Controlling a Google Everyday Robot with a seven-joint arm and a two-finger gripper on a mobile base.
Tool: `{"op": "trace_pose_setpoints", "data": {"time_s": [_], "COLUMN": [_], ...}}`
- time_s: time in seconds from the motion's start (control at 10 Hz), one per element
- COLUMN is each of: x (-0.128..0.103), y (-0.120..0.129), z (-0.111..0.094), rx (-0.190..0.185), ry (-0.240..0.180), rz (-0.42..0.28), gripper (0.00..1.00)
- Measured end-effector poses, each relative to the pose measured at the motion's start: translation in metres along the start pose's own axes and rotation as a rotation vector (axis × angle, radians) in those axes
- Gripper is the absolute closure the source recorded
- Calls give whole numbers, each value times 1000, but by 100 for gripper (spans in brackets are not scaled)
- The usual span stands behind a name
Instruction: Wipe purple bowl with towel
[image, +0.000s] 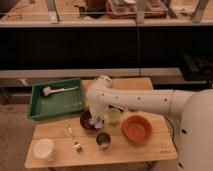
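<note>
The purple bowl (87, 120) is dark and sits on the wooden table (60, 132) left of centre. My gripper (96, 120) reaches down at the bowl's right rim, at the end of the white arm (140, 102). It is shut on a small pale blue towel (98, 123) that rests on the bowl's right edge. The arm hides part of the bowl's far side.
A green cup (114, 116) stands just right of the gripper, with an orange bowl (136, 129) to the right of it. A metal cup (103, 140) is in front, a fork (75, 140) to its left, and a white bowl (43, 148) at front left. A green tray (37, 106) with a brush (50, 90) is at back left.
</note>
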Motion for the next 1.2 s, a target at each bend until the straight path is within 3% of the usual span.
{"op": "trace_pose_setpoints", "data": {"time_s": [0.3, 0.6, 0.8, 1.0, 1.2], "x": [19, 38, 42, 37, 27], "y": [-12, -38, -68, -78, -76], "z": [9, 15, 17, 19, 21], "rx": [-2, 29, 69, 123, 162], "ry": [25, 58, 61, 16, -56], "rz": [-1, -11, -53, -95, -135], "gripper": [100, 100, 100, 100, 100]}}
